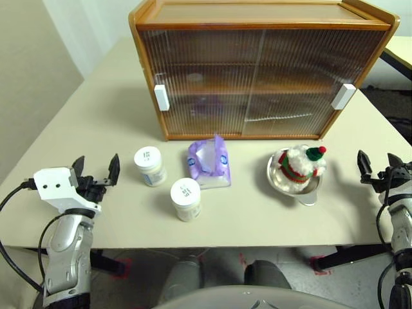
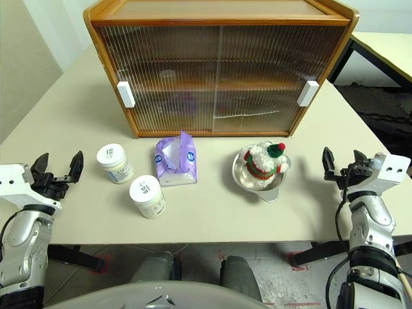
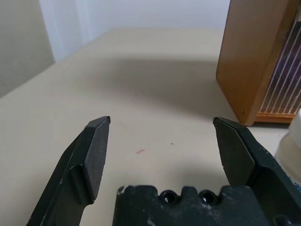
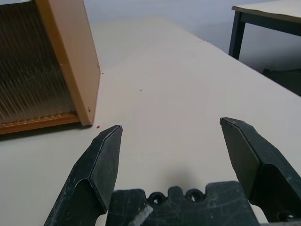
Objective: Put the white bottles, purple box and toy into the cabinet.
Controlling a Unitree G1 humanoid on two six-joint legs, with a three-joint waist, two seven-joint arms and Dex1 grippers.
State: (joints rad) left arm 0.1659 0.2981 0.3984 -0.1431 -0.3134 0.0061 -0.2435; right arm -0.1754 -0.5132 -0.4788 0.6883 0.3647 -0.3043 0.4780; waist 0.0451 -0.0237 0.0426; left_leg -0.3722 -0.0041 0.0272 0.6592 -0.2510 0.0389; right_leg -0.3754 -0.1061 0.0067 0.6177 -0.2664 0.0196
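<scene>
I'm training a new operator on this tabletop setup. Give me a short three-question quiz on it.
1. True or false: the cabinet doors are shut.
2. What does the toy sit in?
A. metal bowl
B. cabinet
C. purple box
3. How many white bottles stand on the table?

Key: 1 true; 2 A; 3 two. Left gripper and right gripper are open, empty.

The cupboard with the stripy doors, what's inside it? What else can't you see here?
- Inside the cupboard: both head views, the ribbed sliding doors blur everything into faint shapes.
- Jar labels: head views, print too small to read.
- Toy: its lower part is hidden by the metal bowl it sits in.
- A jar in the left wrist view: cut off by the picture's edge and the left pincer.
</scene>
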